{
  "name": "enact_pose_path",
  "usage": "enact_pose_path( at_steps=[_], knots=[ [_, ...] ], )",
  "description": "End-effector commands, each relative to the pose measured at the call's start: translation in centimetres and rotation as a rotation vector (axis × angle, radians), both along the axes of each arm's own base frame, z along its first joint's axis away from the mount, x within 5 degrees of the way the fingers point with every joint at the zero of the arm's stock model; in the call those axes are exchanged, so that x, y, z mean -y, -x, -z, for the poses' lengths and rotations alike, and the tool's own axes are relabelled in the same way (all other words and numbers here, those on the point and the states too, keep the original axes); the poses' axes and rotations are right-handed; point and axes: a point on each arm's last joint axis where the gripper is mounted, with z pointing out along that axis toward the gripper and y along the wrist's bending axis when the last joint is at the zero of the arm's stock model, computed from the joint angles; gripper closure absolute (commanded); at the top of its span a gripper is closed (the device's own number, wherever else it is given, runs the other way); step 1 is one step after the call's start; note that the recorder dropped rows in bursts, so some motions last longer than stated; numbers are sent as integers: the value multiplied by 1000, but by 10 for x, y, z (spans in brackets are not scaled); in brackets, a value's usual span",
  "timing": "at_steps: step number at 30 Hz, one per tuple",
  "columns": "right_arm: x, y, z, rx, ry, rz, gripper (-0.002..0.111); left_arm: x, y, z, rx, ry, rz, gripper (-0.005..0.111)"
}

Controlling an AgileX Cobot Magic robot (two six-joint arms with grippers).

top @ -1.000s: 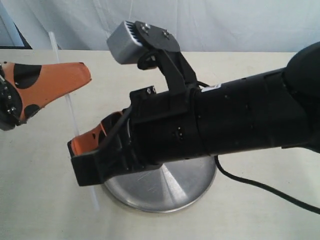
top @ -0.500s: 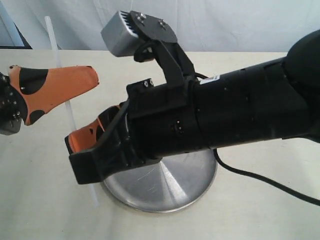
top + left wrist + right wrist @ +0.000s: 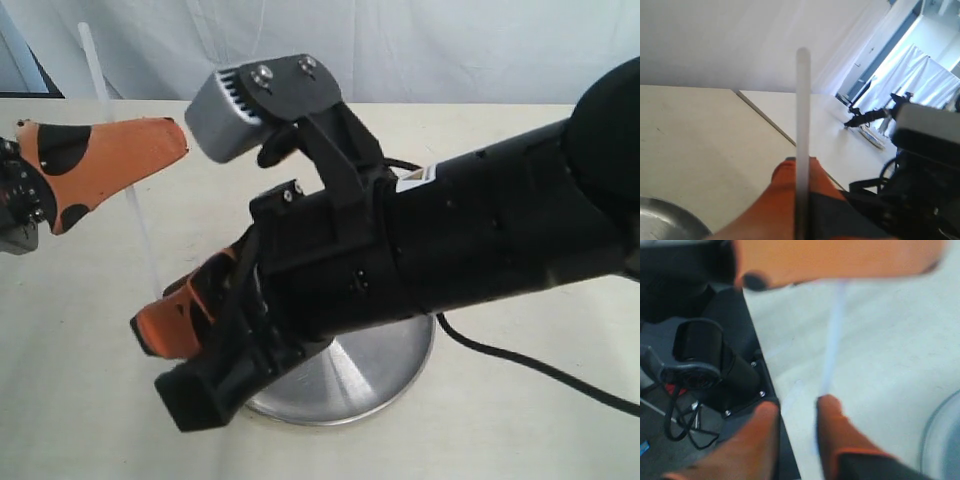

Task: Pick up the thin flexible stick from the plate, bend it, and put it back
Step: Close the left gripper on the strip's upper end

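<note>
Thin translucent whitish plastic stick [image 3: 144,245] is off the round brushed stainless-steel plate [image 3: 385,368] and up in the air. In the exterior frame it runs straight from the upper left corner down toward lower left of centre, with no kink visible. Its upper part crosses the left tool [image 3: 170,145], orange fingers with black patches at the left edge. Its lower end meets the right tool [image 3: 160,365] in the lower left quarter.

Left tool: both fingers show, closed together. In the left wrist view the stick [image 3: 802,125] lies along the seam between them and projects well past their tips. Can't tell whether it's clamped.

Right tool [image 3: 797,407]: the right wrist view shows both orange fingers [image 3: 760,440] with a narrow gap between the tips. The stick [image 3: 832,340] comes in from under the left tool [image 3: 840,260] and lies against the inner edge of one finger. The other finger is clear of it, so it isn't pinched there.

The black right arm [image 3: 480,240] spans the exterior frame from the right edge and covers most of the plate. Only a crescent of the plate shows at lower centre, sitting on the cream worktop [image 3: 80,400]. A grey camera box [image 3: 235,110] sits on the arm's bracket at upper centre. A black cable [image 3: 540,375] runs off to the lower right. A bit of plate rim [image 3: 665,220] also shows in the left wrist view.
</note>
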Motion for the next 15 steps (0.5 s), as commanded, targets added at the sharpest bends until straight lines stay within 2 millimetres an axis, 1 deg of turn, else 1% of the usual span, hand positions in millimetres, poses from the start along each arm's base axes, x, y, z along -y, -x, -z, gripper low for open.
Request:
enact_pose_path(
  at_steps=[1,3,6,10,12,13,15],
  knots=[
    [1,0,3,6,24,13,48,-1,-3,-2,-3,18,-23,107],
    [-1,-4,8,-17,38,37,48,-1,-3,-2,-6,28,-23,107],
    [-7,-10,21,-56,62,53,52,-1,-2,-3,-9,34,-19,107],
    [-17,-20,39,-162,55,112,57,0,-1,-2,-9,31,-8,107],
    [-20,-21,43,-217,33,133,68,0,-1,0,-6,7,-3,107],
    [-21,-21,42,-236,22,137,79,0,-1,1,-6,-9,-6,107],
    [-21,-20,42,-239,19,122,106,0,-1,5,1,-67,-4,107]
  ],
)
